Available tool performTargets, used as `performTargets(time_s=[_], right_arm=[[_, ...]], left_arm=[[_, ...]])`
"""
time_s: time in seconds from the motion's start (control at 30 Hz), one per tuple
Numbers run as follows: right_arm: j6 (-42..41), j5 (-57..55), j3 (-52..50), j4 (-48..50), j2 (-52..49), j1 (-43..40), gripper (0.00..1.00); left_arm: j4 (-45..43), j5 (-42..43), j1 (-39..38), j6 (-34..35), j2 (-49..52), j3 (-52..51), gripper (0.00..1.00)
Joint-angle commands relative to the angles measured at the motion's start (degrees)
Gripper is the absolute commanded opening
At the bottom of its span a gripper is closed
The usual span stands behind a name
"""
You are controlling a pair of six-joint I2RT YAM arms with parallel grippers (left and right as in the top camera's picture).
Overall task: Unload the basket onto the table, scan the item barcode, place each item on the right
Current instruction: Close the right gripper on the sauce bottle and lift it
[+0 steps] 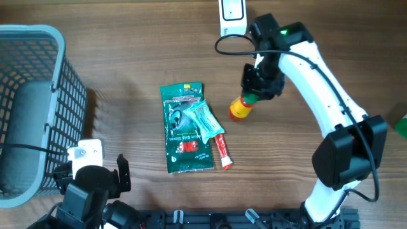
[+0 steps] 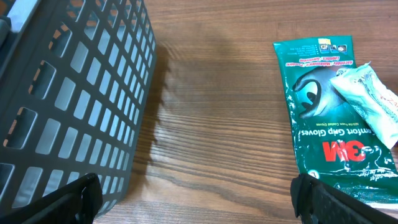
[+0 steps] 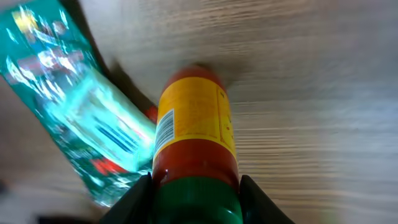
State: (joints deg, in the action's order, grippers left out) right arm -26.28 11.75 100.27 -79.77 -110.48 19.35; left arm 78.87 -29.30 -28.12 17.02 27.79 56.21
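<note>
1. Right gripper [image 3: 194, 190]: jaws partly open around the green cap of the sauce bottle [image 1: 240, 109].
2. Bottle hangs over the wooden table [image 1: 127, 63], just right of the green glove packet [image 1: 184, 137]; barcode [image 3: 163, 127] faces the wrist camera.
3. Left gripper [image 2: 199, 208]: jaws wide apart, holding nothing, beside the grey basket [image 1: 60, 38].

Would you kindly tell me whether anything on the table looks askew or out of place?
Nothing is spilled or damaged. The small teal packet lies slanted across the green 3M gloves pack, and the yellow-labelled bottle hangs slightly tilted, the right fingers flanking its green cap.
</note>
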Motion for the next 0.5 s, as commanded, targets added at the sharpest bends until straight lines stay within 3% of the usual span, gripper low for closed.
performTargets(time_s=[0.0, 0.07, 0.3, 0.47], right_arm=[[18.38, -1.07, 1.84, -0.70, -0.42, -0.68, 0.40], [20.98, -2.32, 1.84, -0.22, -0.42, -0.68, 0.55], [24.74, -7.74, 3.39, -0.37, -0.42, -0.61, 0.72], [18.14, -7.72, 13.55, -6.43, -0.31, -0.57, 0.99]], left_arm=[[-0.13, -0.17, 0.00, 0.09, -0.26, 0.11, 1.00], [-0.13, -0.17, 0.00, 0.09, -0.26, 0.11, 1.00], [-0.13, -0.17, 0.00, 0.09, -0.26, 0.11, 1.00], [-0.13, -0.17, 0.00, 0.09, -0.26, 0.11, 1.00]])
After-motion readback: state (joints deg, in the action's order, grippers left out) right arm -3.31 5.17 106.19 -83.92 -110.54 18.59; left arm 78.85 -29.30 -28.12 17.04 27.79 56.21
